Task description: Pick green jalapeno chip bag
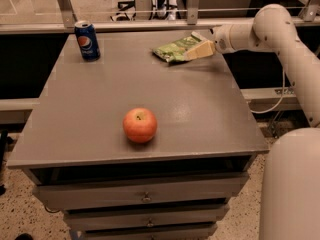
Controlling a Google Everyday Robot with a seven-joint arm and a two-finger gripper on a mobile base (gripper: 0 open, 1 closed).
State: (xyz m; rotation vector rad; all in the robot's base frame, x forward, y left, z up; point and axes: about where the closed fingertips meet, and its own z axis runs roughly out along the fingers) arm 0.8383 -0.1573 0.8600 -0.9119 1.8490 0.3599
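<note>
The green jalapeno chip bag [174,49] lies crumpled at the far right of the grey table top [100,114], light green with pale markings. My gripper [201,49] reaches in from the right on the white arm [270,29]. Its tan tip lies low over the bag's right end and covers that end. The bag rests on the table.
A blue Pepsi can [87,40] stands upright at the far left corner. A red-orange apple [140,125] sits near the front middle. Drawers are below the table top. A metal rail runs behind the table. The robot's white body [292,184] fills the lower right.
</note>
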